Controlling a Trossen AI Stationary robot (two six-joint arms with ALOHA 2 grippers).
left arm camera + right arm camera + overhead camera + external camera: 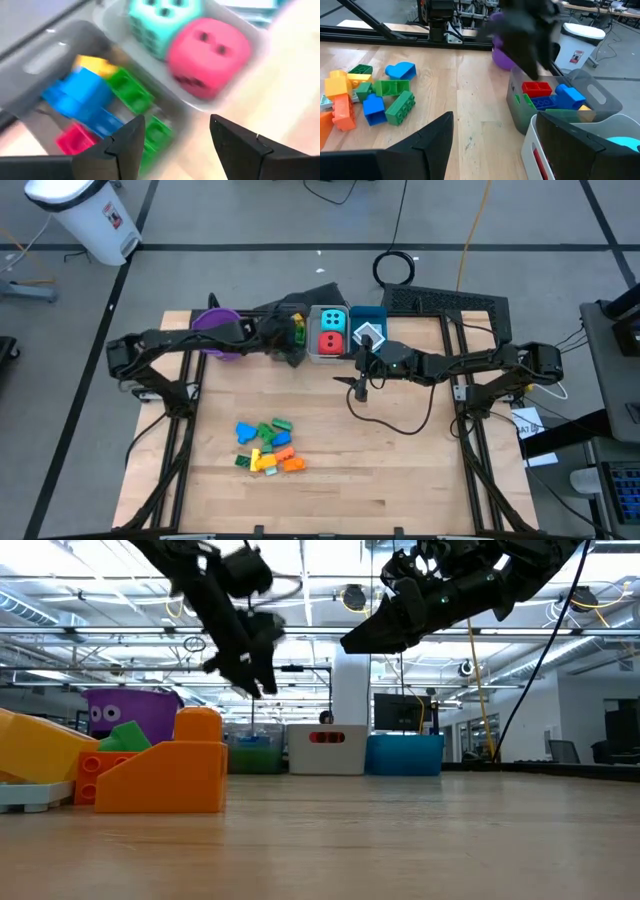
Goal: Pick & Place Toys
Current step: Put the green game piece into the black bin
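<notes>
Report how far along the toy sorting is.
Done: bricks lie in the grey bin; the cyan die and red die sit in the white bin. In hand: nothing; the left gripper hangs open over the grey bin, and the right gripper is open. Left: the brick pile on the table.

Bright even light, left wrist view motion-blurred

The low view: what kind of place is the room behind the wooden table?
Probably a large robotics lab or workshop. Behind the wooden table the low view shows a high ceiling with exposed metal trusses and rows of lights, a dark computer monitor and more benches beyond.
</notes>
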